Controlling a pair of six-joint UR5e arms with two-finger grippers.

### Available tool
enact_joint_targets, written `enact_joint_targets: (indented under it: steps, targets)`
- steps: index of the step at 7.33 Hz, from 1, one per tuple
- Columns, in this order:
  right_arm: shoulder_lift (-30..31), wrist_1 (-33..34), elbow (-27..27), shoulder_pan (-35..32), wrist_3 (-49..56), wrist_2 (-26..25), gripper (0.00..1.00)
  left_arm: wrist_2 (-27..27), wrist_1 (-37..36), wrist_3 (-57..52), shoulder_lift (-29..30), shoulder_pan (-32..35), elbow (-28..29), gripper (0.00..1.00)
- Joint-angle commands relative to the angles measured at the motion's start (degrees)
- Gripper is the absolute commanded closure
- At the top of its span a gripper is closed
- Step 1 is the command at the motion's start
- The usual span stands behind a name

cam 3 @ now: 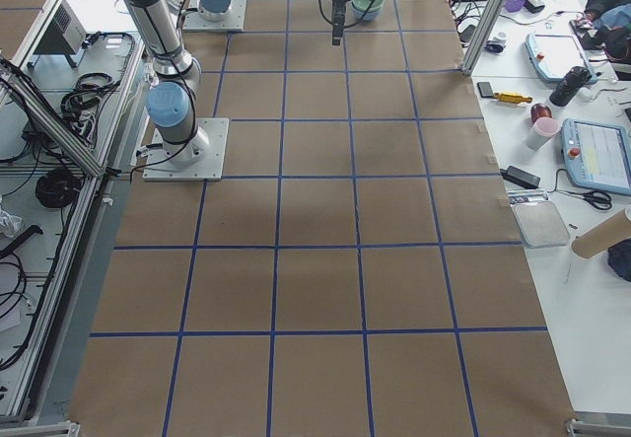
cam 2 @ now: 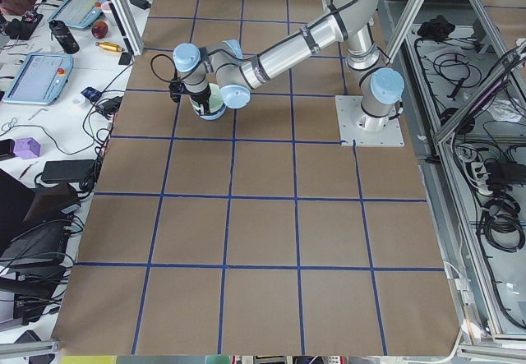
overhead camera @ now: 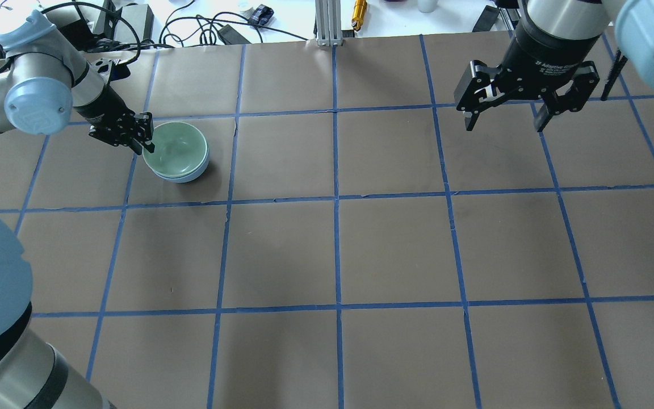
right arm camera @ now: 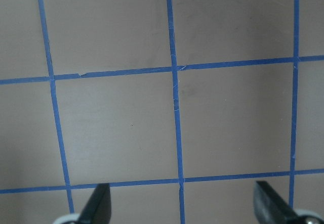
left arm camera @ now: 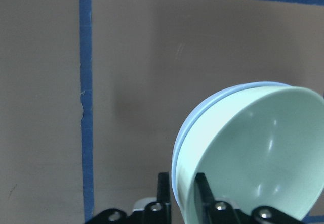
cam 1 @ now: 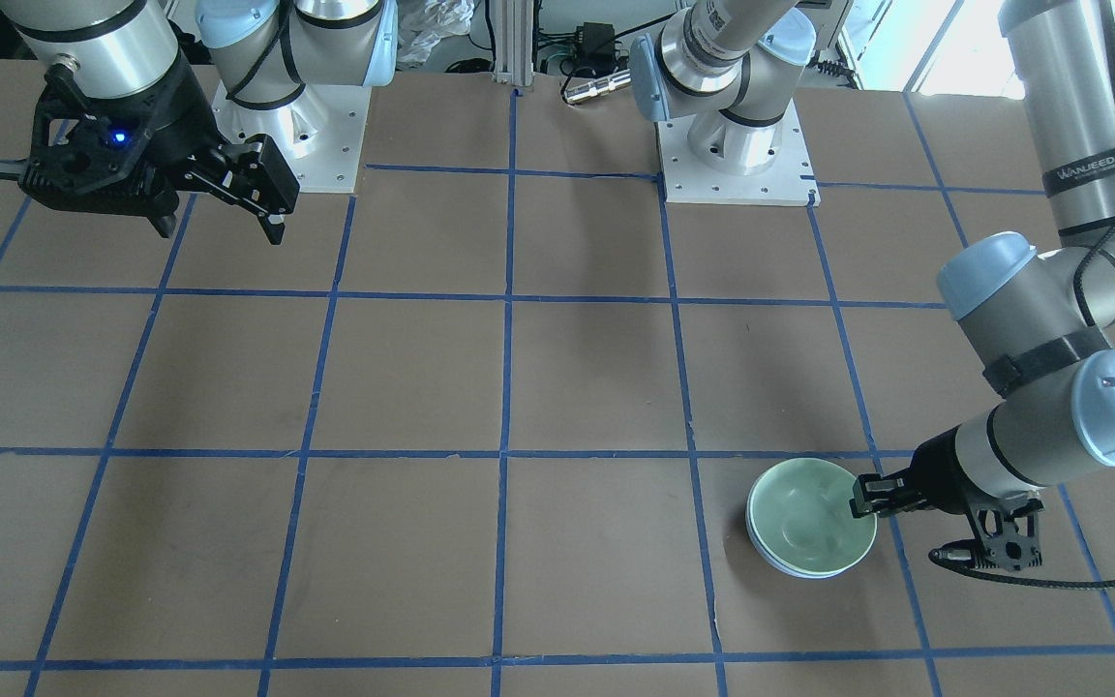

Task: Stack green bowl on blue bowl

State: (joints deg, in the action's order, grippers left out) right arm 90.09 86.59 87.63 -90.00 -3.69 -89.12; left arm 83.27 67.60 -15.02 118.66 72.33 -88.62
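The green bowl (cam 1: 804, 518) sits nested inside the blue bowl (cam 1: 795, 569), whose rim shows as a thin band under it. The pair also shows in the overhead view: the green bowl (overhead camera: 176, 147) and the blue bowl (overhead camera: 182, 177). My left gripper (cam 1: 865, 499) (overhead camera: 146, 142) is at the stack's rim. In the left wrist view its fingers (left arm camera: 163, 186) stand close on either side of the green bowl's (left arm camera: 253, 158) rim, no longer pinching it. My right gripper (overhead camera: 503, 126) (cam 1: 220, 230) is open and empty, high over the far side of the table.
The brown table (overhead camera: 338, 250) carries a grid of blue tape lines. Cables, a power brick and small tools lie beyond its far edge (overhead camera: 219, 28). The right wrist view shows only bare table (right arm camera: 116, 123) between the open fingers.
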Motion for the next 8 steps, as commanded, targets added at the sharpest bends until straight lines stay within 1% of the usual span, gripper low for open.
enact_joint_targets:
  steps: [1, 2, 3, 4, 5, 6, 7, 8]
  targets:
    - [0.00, 0.07, 0.00, 0.00, 0.00, 0.00, 0.00, -0.04, -0.01, 0.60, -0.10, 0.01, 0.37, 0.26]
    - [0.00, -0.02, 0.00, 0.00, 0.00, 0.00, 0.00, 0.22, 0.16, 0.78, -1.66, 0.53, 0.81, 0.22]
    - [0.00, -0.02, 0.00, 0.00, 0.00, 0.00, 0.00, 1.88, 2.25, 1.39, -5.07, 4.01, 2.29, 0.17]
    - [0.00, -0.02, 0.00, 0.00, 0.00, 0.00, 0.00, 7.03, 9.41, 4.36, -7.98, 8.92, 5.79, 0.16]
    - [0.00, -0.02, 0.00, 0.00, 0.00, 0.00, 0.00, 7.17, 17.31, 10.74, -10.62, 12.19, 9.22, 0.16]
    - [0.00, -0.02, 0.00, 0.00, 0.00, 0.00, 0.00, 6.65, 20.69, 14.46, -13.60, 14.22, 10.12, 0.14]
    - [0.00, -0.02, 0.09, 0.00, 0.00, 0.00, 0.00, 6.73, 21.42, 16.58, -16.42, 16.51, 9.70, 0.08]
    - [0.00, -0.02, 0.09, 0.00, 0.00, 0.00, 0.00, 6.73, 24.21, 19.21, -19.05, 18.88, 9.61, 0.07]
